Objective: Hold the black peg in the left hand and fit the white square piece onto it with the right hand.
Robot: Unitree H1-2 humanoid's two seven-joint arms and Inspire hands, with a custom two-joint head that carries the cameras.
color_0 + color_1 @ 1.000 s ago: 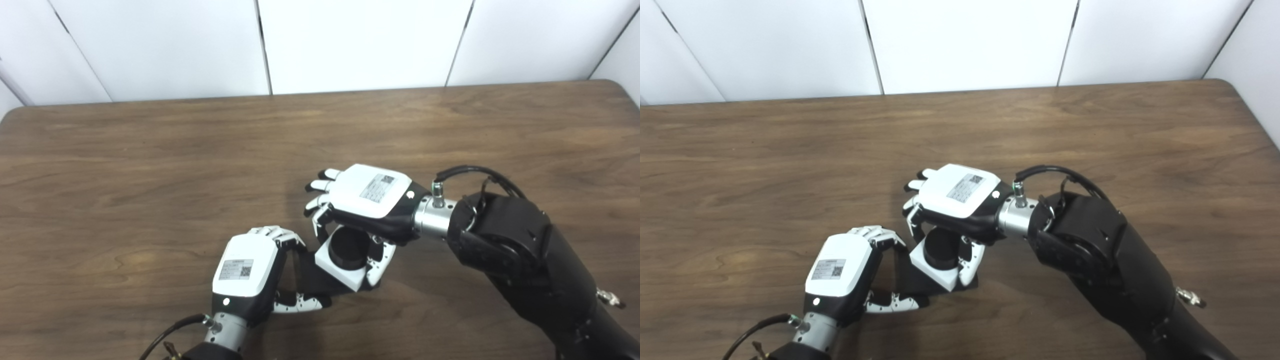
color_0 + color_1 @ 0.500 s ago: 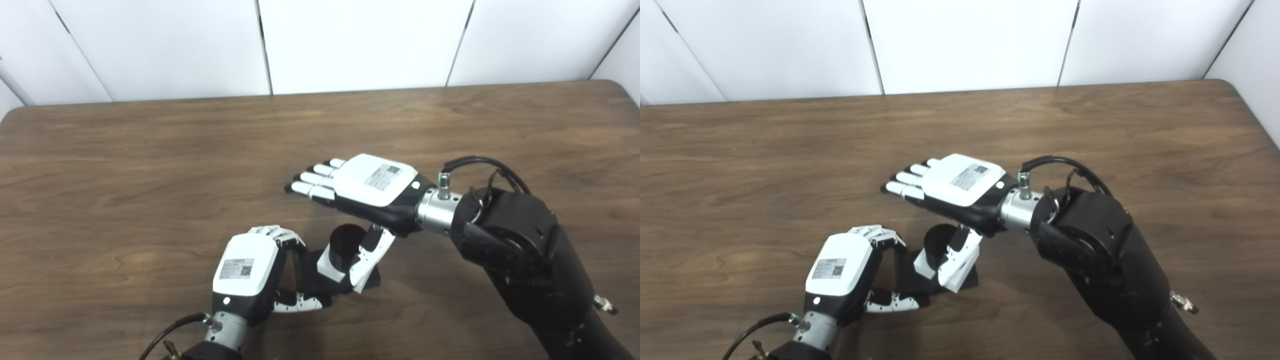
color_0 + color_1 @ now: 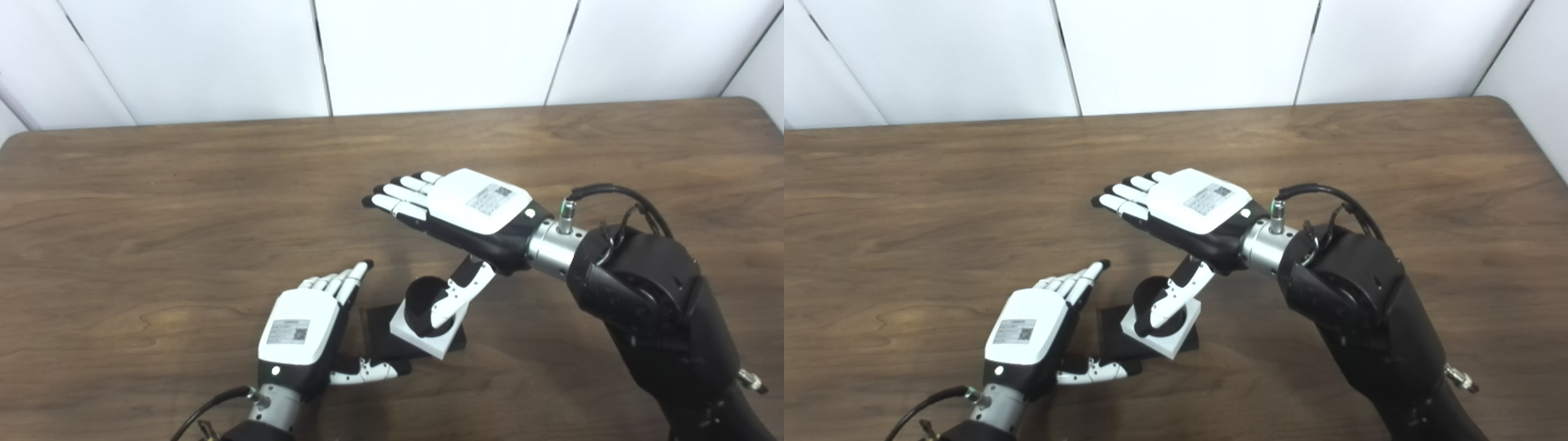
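White square plastic piece (image 3: 422,329): seated over the round black peg (image 3: 422,294).
Your left hand (image 3: 300,331) and right hand (image 3: 465,205) are spread wide, empty; only withdrawal remains.

On a dark brown wood-grain table (image 3: 1335,147) backed by white wall panels (image 3: 1182,55), a round black peg (image 3: 1150,293) on a flat black square base (image 3: 1111,334) stands just below the centre of the frame, ringed by a white square piece (image 3: 1176,340). The robot's black-and-white left hand (image 3: 1041,331), lower left, lies flat-fingered beside the base, holding nothing. The right hand (image 3: 1176,211), at centre, hovers above with fingers spread, its thumb (image 3: 1173,294) angled down across the peg.
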